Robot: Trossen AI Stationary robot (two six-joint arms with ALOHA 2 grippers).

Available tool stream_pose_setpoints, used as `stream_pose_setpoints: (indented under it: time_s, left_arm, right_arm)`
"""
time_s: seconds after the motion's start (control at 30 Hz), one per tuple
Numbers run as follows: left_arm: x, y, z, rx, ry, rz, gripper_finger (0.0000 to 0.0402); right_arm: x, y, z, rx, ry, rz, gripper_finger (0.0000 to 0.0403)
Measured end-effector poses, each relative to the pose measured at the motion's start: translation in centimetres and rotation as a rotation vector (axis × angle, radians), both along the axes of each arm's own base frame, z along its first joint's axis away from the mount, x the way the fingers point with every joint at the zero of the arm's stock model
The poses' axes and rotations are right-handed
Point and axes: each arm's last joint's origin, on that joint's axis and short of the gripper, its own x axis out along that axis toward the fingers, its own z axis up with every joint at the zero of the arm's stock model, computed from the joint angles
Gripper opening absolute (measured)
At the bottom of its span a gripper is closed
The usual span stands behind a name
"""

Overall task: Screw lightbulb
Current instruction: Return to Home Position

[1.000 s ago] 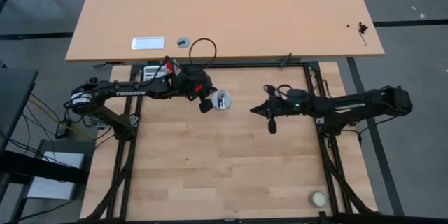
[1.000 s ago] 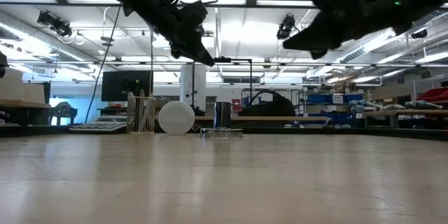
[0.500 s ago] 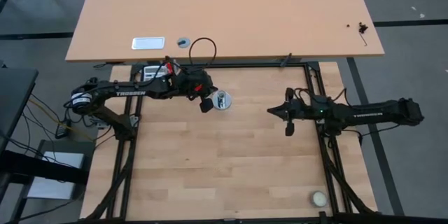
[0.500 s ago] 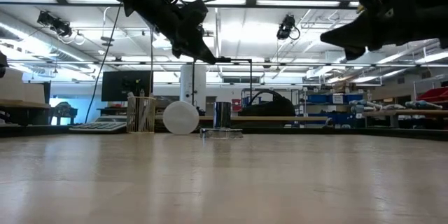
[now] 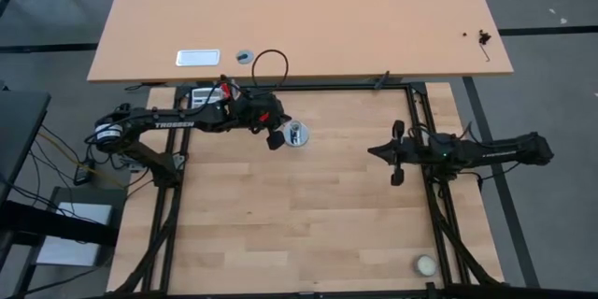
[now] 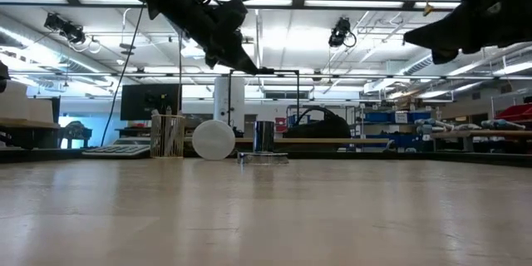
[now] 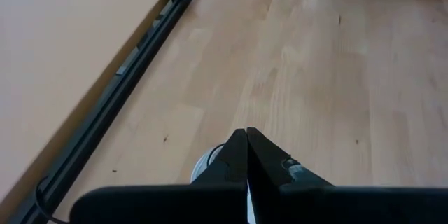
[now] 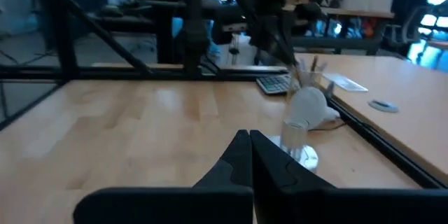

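The white frosted lightbulb [image 6: 214, 140] lies on the wooden table just left of the silver socket disc [image 5: 296, 135]. It also shows in the right wrist view [image 8: 309, 103], behind the socket's upright centre [image 8: 295, 137]. In the high view my left arm hides it. My left gripper [image 5: 274, 141] hangs shut above the bulb, clear of it [image 6: 252, 71]. My right gripper [image 5: 374, 151] is shut and empty, in the air at mid-table toward the right edge, well away from the socket.
A small cream ball [image 5: 426, 264] lies near the table's front right corner. Black frame rails [image 5: 425, 215] run along the table's sides. A calculator [image 6: 125, 150] and a pencil cup [image 6: 166, 136] stand beyond the far left. Bare wood lies between the socket and my right gripper.
My right gripper has drawn back from the middle of the table toward the right edge, away from the socket, and has stayed shut.
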Motion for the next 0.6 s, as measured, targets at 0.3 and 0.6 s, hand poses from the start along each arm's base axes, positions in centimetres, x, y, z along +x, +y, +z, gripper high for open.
stream_pose_setpoints:
  time_s: [0.3,0.6]
  left_arm:
    - [0.1,0.0,0.2,0.012,-0.019,-0.003,0.0]
    - [-0.1,0.0,0.5,0.024,-0.023,-0.009,0.0]
  right_arm:
    - [-1.5,-0.3,-1.6,0.031,-0.097,0.084,0.0]
    - [-1.9,-1.0,-2.1,0.031,-0.113,0.038,0.0]
